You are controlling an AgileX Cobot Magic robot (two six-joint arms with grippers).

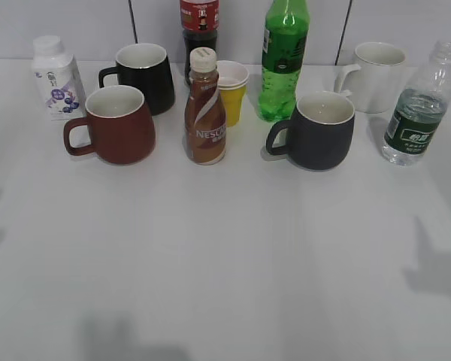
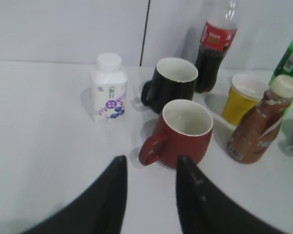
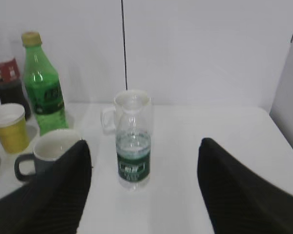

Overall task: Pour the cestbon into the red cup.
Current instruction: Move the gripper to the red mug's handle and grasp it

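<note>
Two sets of jaws are standing open and empty, so we are judging this the approach step. The water bottle [image 3: 133,151] is standing far right on the surface [image 1: 225,248], well apart from the red cup [image 2: 181,130]; next, we are centring the right gripper [image 3: 144,195] on it.

cestbon [image 1: 421,105]: clear ribbed plastic, dark green glossy label | red cup [image 1: 116,124]: matt dark red ceramic, white glazed inside | black mug [image 1: 144,75]: glossy | dark grey mug [image 1: 322,129]: matt | green soda bottle [image 1: 283,60]: shiny translucent plastic | yellow cup [image 1: 231,92]: paper-like | surface [image 1: 225,256]: smooth matt white | left end effector [image 2: 150,195]: matt black fingers
</note>
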